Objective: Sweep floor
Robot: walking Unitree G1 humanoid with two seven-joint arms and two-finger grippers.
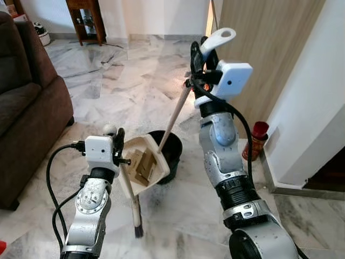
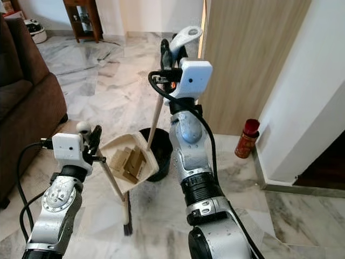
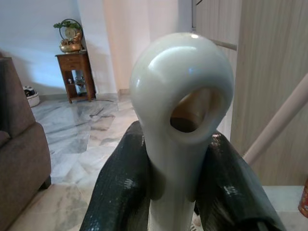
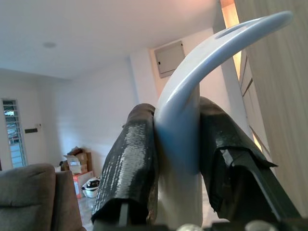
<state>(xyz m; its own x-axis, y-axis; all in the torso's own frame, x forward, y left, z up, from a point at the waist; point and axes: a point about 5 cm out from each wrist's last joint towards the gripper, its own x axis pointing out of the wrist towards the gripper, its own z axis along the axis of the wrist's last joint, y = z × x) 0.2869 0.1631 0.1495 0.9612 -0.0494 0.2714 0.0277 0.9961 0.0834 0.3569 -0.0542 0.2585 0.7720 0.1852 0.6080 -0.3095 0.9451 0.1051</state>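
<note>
My left gripper [image 1: 117,141] is shut on the top of a pale broom stick [image 1: 130,195]. The stick's rounded white end with a hole [image 3: 180,96] stands up between the black fingers [image 3: 122,183], and the dark brush [image 1: 138,231] rests on the marble floor. Raised high, my right gripper [image 1: 202,56] is shut on the looped white handle [image 4: 192,96] of a long-poled dustpan [image 1: 141,162]. The cream pan hangs tilted against the rim of a black bin [image 1: 172,148] and holds several brown cardboard scraps.
A brown sofa [image 1: 27,102] fills the left side. A wooden panel [image 1: 264,48] and a white wall corner [image 1: 312,108] close the right, with a red bottle [image 1: 256,140] at their foot. A wooden side table [image 1: 86,19] stands far back. Open marble floor lies ahead.
</note>
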